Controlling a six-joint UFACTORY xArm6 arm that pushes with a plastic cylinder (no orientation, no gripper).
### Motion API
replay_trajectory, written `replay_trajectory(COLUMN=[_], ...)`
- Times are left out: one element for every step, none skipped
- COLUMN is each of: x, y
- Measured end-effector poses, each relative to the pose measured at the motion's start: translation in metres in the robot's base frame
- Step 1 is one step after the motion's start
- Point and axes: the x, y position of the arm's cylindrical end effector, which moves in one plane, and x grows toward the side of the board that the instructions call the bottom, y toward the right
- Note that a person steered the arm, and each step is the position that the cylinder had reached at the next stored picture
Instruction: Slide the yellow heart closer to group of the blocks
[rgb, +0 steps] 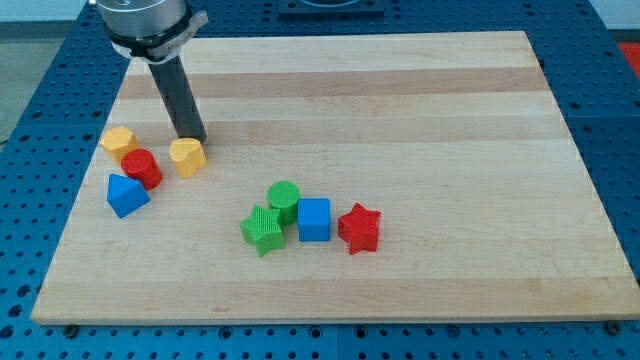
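Observation:
The yellow heart (187, 156) lies at the view's left on the wooden board (420, 120). My tip (193, 139) stands right at its upper edge, touching or nearly touching it. The group of blocks sits at the lower middle: a green cylinder (284, 200), a green star (263, 230), a blue cube (314, 219) and a red star (359, 228). The heart lies up and to the left of this group, well apart from it.
Left of the heart are a yellow hexagon (118, 141), a red cylinder (141, 168) and a blue triangle (127, 194), close together near the board's left edge. The arm's grey mount (150, 25) hangs over the top left corner.

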Motion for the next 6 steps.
replay_trajectory(x=[0.0, 0.0, 0.0, 0.006, 0.046, 0.075], y=[-0.001, -0.002, -0.021, -0.041, 0.041, 0.083])
